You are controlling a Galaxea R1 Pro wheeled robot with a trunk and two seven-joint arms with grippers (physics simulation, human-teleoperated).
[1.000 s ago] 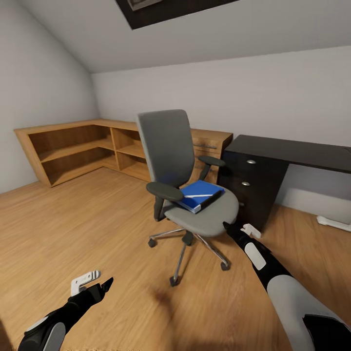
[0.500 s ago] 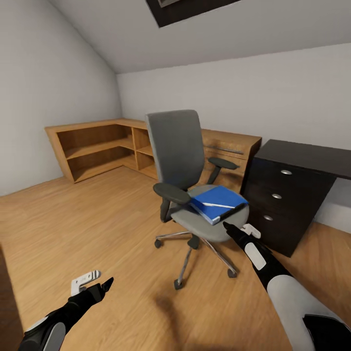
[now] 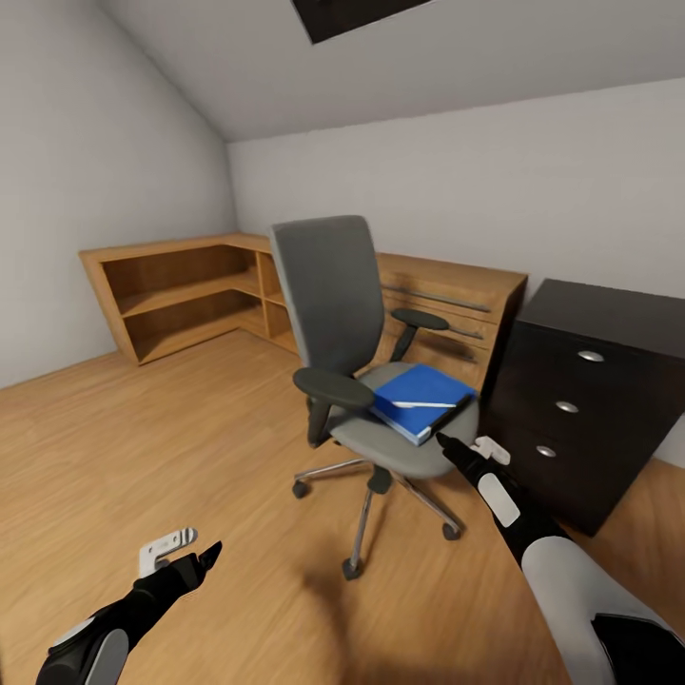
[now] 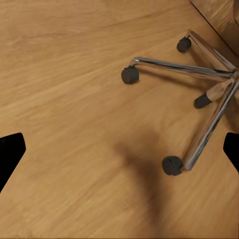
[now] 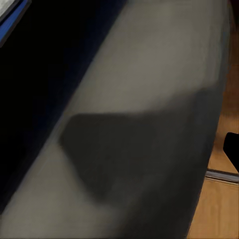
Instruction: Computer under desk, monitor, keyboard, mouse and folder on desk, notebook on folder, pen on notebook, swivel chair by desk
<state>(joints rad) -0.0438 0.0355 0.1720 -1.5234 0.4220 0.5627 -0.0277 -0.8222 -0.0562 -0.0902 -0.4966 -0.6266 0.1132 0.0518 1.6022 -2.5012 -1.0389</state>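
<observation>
The grey swivel chair (image 3: 333,285) stands mid-room with a blue folder (image 3: 419,388) on its seat; a thin white pen-like stick (image 3: 424,405) lies across the folder. My right gripper (image 3: 443,441) hovers at the seat's front edge, just short of the folder, and looks open. In the right wrist view the grey seat (image 5: 149,74) is very close, with a blue corner of the folder (image 5: 7,20) and one fingertip (image 5: 232,148). My left gripper (image 3: 207,554) hangs open and empty low over the floor, looking at the chair's chrome base (image 4: 209,94). The black desk's drawer block (image 3: 580,400) stands right of the chair.
A low wooden shelf unit (image 3: 181,285) runs along the back wall and into the left corner. The sloped ceiling comes down at the left. Wooden floor (image 3: 143,428) stretches left of the chair. Casters (image 4: 130,74) spread around the chair's base.
The whole view has swung: the desk has slid toward the right edge and the shelf corner has shifted slightly right. Both arms keep their pose relative to the camera.
</observation>
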